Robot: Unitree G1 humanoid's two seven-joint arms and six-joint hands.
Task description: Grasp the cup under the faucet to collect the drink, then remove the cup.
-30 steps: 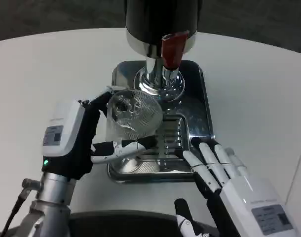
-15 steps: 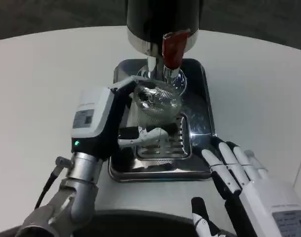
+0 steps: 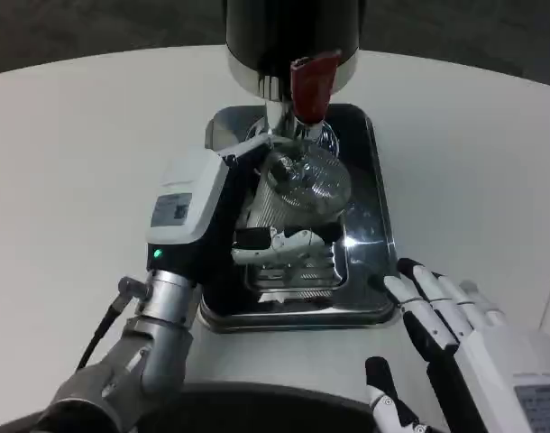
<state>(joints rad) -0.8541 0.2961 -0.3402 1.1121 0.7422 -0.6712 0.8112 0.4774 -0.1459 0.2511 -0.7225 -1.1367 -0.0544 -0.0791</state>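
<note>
The left hand [image 3: 223,216] grips a clear ribbed cup [image 3: 297,188], its fingers wrapped around the cup's side with the thumb reaching across the near side of the glass. The cup sits tilted a little, its open mouth facing up and toward the camera, directly under the red tap handle [image 3: 311,86] of the drink dispenser [image 3: 288,41], whose black body with a chrome band rises at the top of the view. The cup is over the shiny metal drip tray [image 3: 374,180], above the slotted grate [image 3: 297,271] in the tray's near half; whether its base touches the tray cannot be told. The chrome foot of the dispenser stands at the far end of the tray, just behind the cup. The left forearm comes up from the lower left, a green light glowing on the dark wrist section. The right hand [image 3: 460,325] is held in the air at the lower right above the white table [image 3: 68,162], holding nothing, fingers stretched out and slightly apart, their tips near the tray's near right corner but not on it.
</note>
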